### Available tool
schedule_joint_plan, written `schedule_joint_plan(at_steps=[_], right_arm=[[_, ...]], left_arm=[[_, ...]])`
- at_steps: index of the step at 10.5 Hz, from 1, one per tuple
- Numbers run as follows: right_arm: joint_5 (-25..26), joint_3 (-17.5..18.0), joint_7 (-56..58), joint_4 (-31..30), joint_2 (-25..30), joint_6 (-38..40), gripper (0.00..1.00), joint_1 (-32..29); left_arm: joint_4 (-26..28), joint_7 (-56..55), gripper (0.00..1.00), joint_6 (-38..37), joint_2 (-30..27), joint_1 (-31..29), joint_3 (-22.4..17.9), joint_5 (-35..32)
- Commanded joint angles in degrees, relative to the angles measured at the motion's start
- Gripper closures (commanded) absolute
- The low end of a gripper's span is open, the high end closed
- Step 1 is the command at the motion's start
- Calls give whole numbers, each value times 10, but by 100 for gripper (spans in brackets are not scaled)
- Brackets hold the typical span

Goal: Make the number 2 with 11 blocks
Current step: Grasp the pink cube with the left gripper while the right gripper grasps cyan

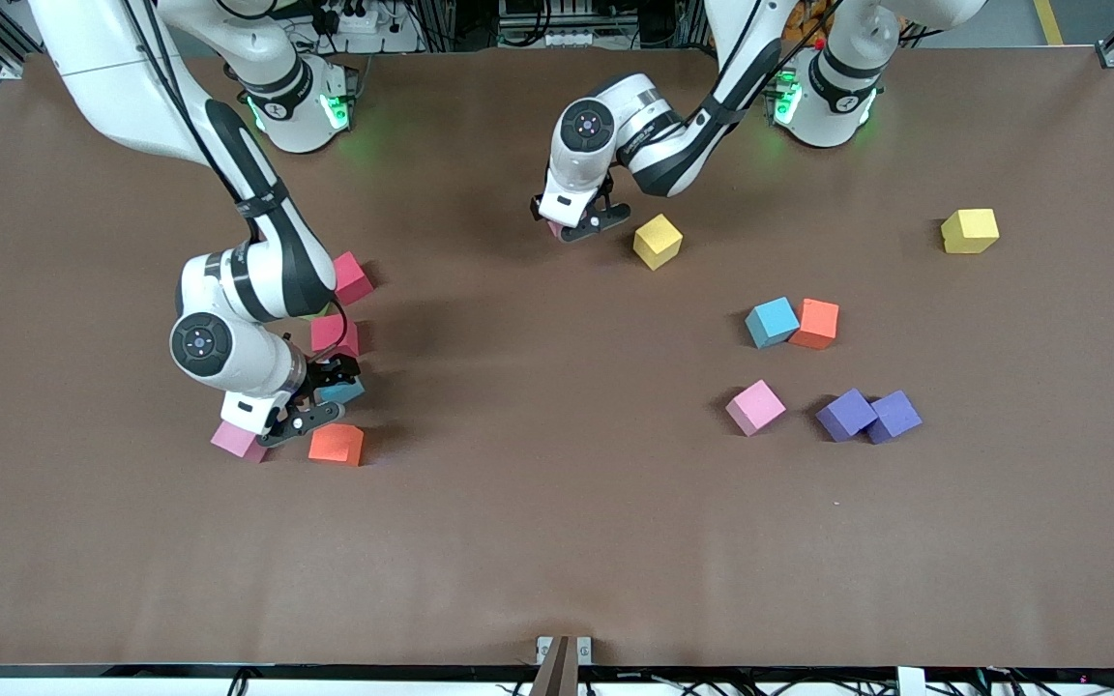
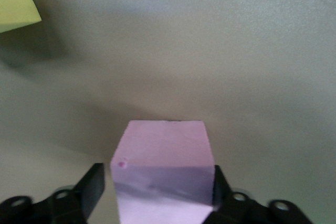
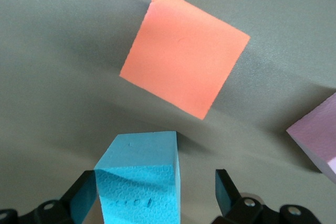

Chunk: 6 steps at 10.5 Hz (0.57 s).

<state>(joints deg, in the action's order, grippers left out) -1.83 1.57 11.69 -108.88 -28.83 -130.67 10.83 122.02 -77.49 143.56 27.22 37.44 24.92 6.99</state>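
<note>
Bracketing a pink block down on the table with my left pincer, beside a yellow block. My right pincer stands apart around a blue block, near an orange block.

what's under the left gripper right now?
A pink cube sits between the left gripper's fingers, on the table. Front view shows only a sliver; the gripper covers the rest.

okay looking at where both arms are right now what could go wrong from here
The left gripper brackets a pink foam cube near a yellow foam cube; an off-centre squeeze might twist it. The right gripper stands open around a light blue foam cube that sits against one finger, so closing may shove it toward the nearby orange foam cube.
</note>
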Motion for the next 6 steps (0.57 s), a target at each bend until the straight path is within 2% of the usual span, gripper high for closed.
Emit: schedule_joint_plan(at_steps=[1, 6], right_arm=[[9, -1, 3, -2, 7, 9, 0, 1], [-12, 1, -4, -28, 10, -13, 0, -2]], left_arm=[[1, 5, 44, 4, -1, 11, -2, -11], [-7, 138, 45, -18, -3, 21, 0, -13]])
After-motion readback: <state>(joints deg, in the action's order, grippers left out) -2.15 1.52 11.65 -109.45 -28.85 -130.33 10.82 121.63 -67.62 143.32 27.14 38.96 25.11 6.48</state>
